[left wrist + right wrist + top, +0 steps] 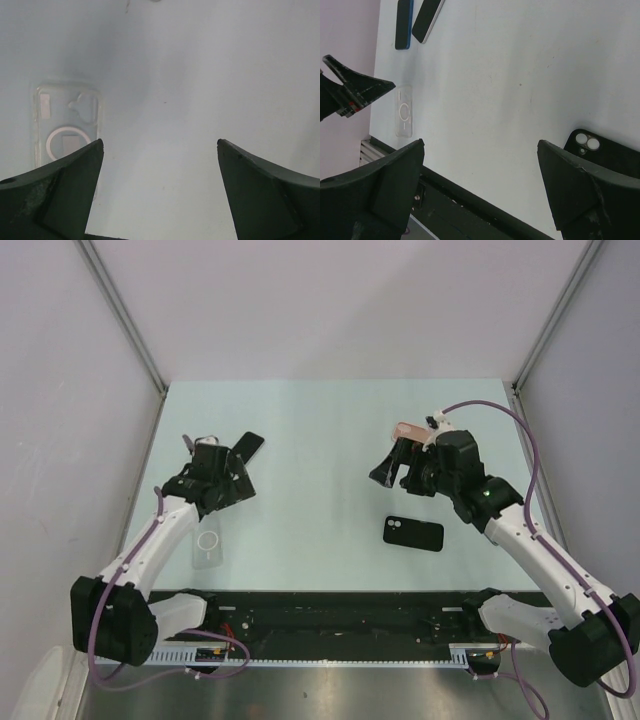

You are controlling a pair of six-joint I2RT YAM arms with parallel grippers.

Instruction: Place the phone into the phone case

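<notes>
A clear phone case (208, 540) with a white ring lies flat at the near left; it also shows in the left wrist view (67, 125) and the right wrist view (404, 111). A black phone (413, 533) lies camera side up near the front edge, right of centre, its lenses visible beside my right finger (600, 150). My left gripper (218, 498) (160, 145) hangs open just beyond the case, holding nothing. Above and behind the black phone, my right gripper (400, 480) (480, 145) is open and holds nothing.
Another dark phone (250, 447) lies behind the left gripper; the right wrist view shows it (427, 17) next to a blue-edged one (403, 22). A pink flat object (408, 430) sits behind the right gripper. A black rail (330, 612) runs along the near edge.
</notes>
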